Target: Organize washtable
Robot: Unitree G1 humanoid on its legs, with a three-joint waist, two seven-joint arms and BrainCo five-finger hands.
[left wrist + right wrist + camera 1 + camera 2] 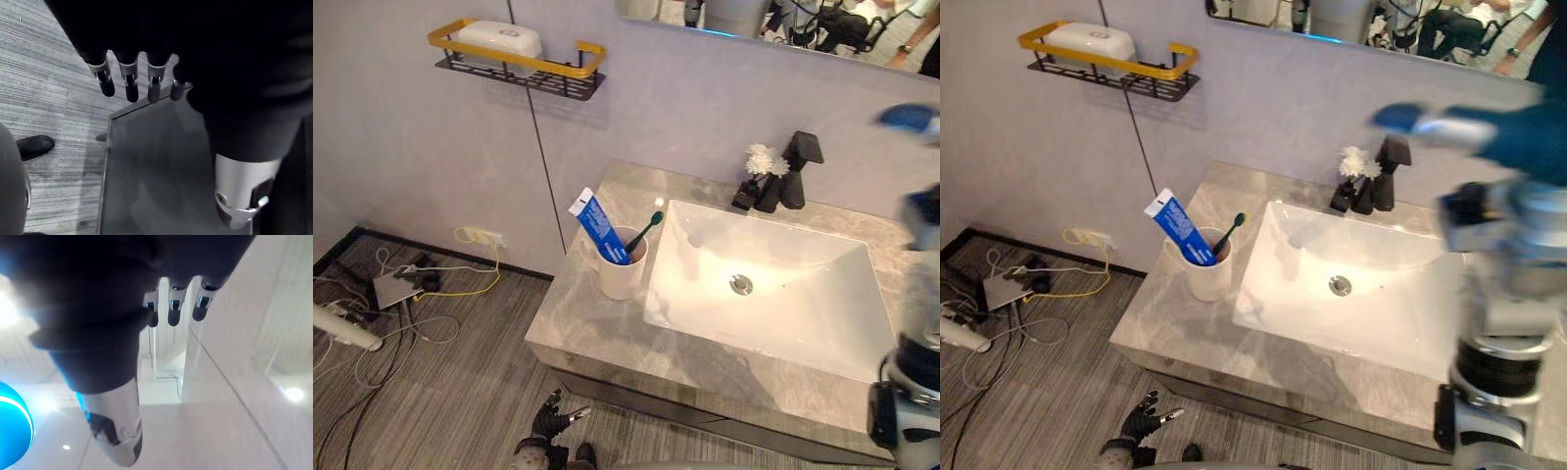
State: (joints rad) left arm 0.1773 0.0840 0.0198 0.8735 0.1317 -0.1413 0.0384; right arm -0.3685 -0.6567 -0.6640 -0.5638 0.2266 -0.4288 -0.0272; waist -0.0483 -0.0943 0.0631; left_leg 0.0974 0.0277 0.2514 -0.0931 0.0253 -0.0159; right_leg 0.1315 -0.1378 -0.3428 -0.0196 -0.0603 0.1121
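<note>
I see the tabletop (578, 333) with a bare strip along its near edge and a wider one down its left edge, where it drops off to the floor (440, 392). The white basin (803, 313) takes up most of the middle and right. The cup (622, 274) stands upright on the left strip, just beside the basin's left rim, with free room in front of it and behind it.

The toothpaste tube (600, 227) stands in the cup with its flat end up, its long axis leaning up and to the left. The toothbrush (646, 230) is in the same cup, green head up, leaning the other way, toward the basin.

A black faucet (793, 171) sits at the basin's far rim, with a white flower (764, 160) just beside it. On the wall, well apart, a shelf (563, 67) carries a white box (499, 41).

My left hand (129, 83) hangs low by the cabinet front, over the floor, fingers straight and holding nothing. My right hand (174, 303) is raised, fingers straight, touching nothing
</note>
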